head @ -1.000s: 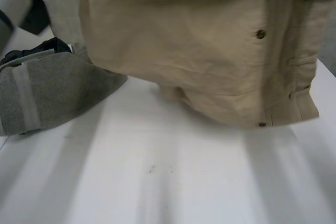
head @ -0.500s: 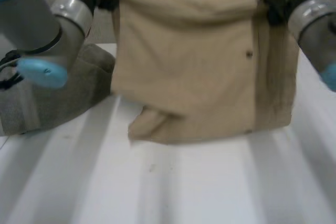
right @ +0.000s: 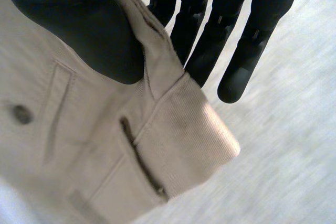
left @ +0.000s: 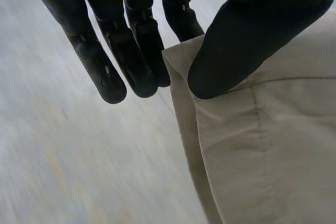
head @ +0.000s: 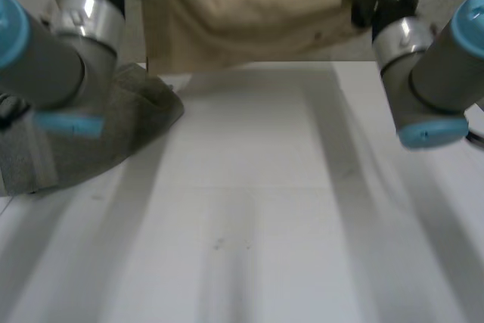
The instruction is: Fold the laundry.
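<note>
White worktop [head: 257, 209], seen from the head camera. Beige garment [head: 242, 20] is held up at the far end, stretched between the 2 hands. Its lower edge hangs about level with the worktop's far edge; whether it touches cannot be told.

Left hand [left: 247, 30]: thumb pressed on the front of the cloth at a seamed corner, fingers [left: 121, 56] straight behind it, the corner pinched between them.

Right hand [right: 84, 30]: thumb on the opposite top corner, fingers [right: 231, 51] straight behind, the hemmed edge nipped between thumb and fingers. Beside that thumb are 1 dark button [right: 22, 114] and 2 narrow slits [right: 142, 163].

Grey cloth [head: 91, 141] lies heaped on the worktop's left side, partly under the left arm [head: 53, 66], its nearest corner close to the beige garment's lower left.
</note>
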You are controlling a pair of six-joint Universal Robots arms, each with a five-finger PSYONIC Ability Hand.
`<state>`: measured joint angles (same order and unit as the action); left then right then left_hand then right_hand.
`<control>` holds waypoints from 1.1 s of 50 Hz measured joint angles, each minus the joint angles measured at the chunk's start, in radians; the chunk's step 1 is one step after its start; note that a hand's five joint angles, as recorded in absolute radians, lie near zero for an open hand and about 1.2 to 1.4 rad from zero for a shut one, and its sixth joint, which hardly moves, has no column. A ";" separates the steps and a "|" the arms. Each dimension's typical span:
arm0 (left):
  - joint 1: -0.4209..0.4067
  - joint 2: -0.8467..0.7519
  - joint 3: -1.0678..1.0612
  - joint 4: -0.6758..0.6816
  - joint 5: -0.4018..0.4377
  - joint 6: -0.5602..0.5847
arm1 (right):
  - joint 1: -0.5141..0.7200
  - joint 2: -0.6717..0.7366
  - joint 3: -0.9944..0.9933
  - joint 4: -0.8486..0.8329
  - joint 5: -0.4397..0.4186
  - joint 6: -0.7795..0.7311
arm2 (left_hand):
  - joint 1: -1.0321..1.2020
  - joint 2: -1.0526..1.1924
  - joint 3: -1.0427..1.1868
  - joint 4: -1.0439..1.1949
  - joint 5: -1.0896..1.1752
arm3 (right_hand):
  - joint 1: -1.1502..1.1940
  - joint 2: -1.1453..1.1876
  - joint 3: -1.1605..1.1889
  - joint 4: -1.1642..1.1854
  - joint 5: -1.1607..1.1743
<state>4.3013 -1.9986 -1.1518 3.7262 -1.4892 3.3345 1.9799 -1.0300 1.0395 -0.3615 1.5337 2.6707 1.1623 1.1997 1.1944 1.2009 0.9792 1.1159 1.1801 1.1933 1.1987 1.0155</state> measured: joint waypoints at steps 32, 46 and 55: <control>-0.154 0.454 -0.753 -1.126 0.005 0.441 | -0.007 -0.423 0.699 0.822 -0.027 -0.415 | 0.000 0.000 0.000 0.000 -0.001 | 0.000 0.000 0.000 0.000 0.000; -0.170 0.109 -0.352 -0.664 -0.074 0.466 | -0.003 -0.220 0.552 0.565 -0.030 -0.350 | 0.000 0.000 0.000 0.000 -0.001 | 0.000 0.000 0.000 0.000 0.000; -0.113 -0.285 0.097 -0.444 -0.148 0.452 | 0.002 0.052 0.267 0.348 0.080 -0.299 | 0.000 0.000 0.000 0.000 -0.001 | 0.000 0.000 0.000 0.000 0.000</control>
<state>4.1884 -2.2834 -1.0552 3.2822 -1.6372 3.7865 1.9823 -0.9785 1.3061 -0.0136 1.6140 2.3712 1.1623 1.2001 1.1946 1.2013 0.9786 1.1161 1.1802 1.1932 1.1991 1.0156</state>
